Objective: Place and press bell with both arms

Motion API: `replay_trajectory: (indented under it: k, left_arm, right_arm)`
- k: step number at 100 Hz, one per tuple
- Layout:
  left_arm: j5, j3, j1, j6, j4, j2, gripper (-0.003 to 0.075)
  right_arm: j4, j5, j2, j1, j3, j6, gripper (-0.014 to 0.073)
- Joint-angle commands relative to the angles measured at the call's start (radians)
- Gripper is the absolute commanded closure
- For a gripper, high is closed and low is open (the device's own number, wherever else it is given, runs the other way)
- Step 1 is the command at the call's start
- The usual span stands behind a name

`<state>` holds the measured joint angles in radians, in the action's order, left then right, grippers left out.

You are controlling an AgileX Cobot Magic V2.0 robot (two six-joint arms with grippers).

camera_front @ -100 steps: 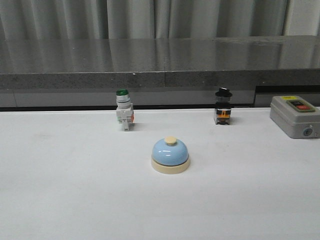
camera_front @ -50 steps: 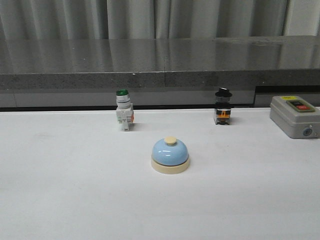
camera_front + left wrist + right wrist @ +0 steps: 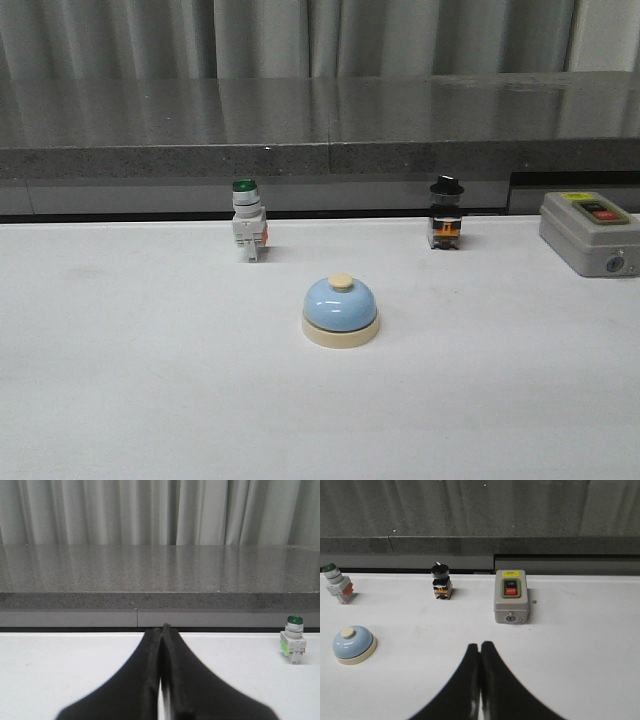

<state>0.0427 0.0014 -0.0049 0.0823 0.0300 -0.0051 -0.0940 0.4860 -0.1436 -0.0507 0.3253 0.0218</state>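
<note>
Left end effector [image 3: 161, 630] closed empty, right end effector [image 3: 480, 645] likewise

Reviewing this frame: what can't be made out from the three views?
- Both arms: absent from the front view; only closed fingertips show, left gripper and right gripper.
- Bell: missing from the left wrist view, outside its frame.
- Grey box: cut by the front view's right edge.
- Box label: yellow label text too small to read.
- Black-capped switch: markings too small.
</note>
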Motion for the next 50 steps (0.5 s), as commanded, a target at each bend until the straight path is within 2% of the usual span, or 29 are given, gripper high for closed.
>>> replay_trajectory:
  k: [1, 31, 50]
  left_arm:
    - [-0.078, 0.043, 0.000, 0.005, 0.000, -0.030, 0.0741]
    - [-0.078, 0.043, 0.000, 0.005, 0.000, -0.030, 0.0741]
    - [-0.078, 0.043, 0.000, 0.005, 0.000, -0.030, 0.0741]
  right_arm:
    - [0.017, -0.132, 0.031, 0.006, -0.019, -0.001, 0.0653]
    - [0.036, -0.412, 0.174, 0.006, -0.178, -0.001, 0.0653]
    - [0.036, -0.504, 0.173, 0.006, -0.274, -0.001, 0.0653]
